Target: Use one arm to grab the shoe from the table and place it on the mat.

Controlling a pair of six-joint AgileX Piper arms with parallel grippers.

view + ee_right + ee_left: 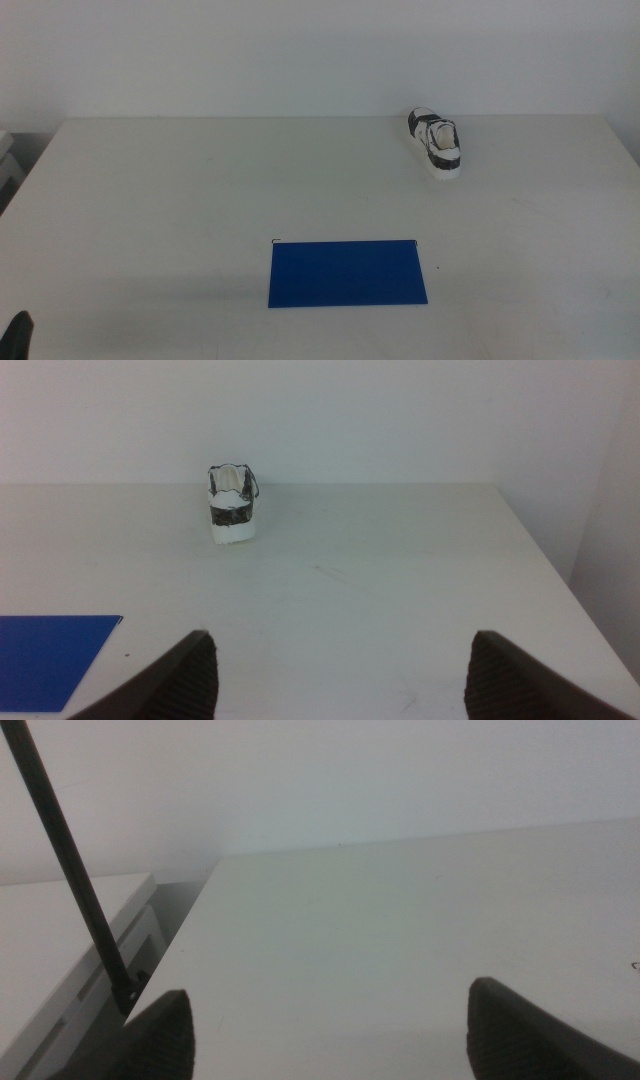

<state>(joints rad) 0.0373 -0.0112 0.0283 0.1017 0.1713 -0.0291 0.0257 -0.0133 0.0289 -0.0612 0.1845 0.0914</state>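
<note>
While the shoe (pixel 438 143) sits upper right, heel facing it, the right gripper (pixel 340 670) waits wide open, empty, nearer.

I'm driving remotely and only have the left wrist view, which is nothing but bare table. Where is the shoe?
Observer: The shoe stands upright near the table's far edge, right of centre in the middle view.
Operator: And the mat?
Observer: The mat lies flat near the front edge, around the centre, nothing on it.
Operator: Which arm has the better line?
Observer: Probably the right one: the right gripper faces the shoe's heel with open jaws and bare table between. The left gripper, also open, sees neither shoe nor mat.
</note>
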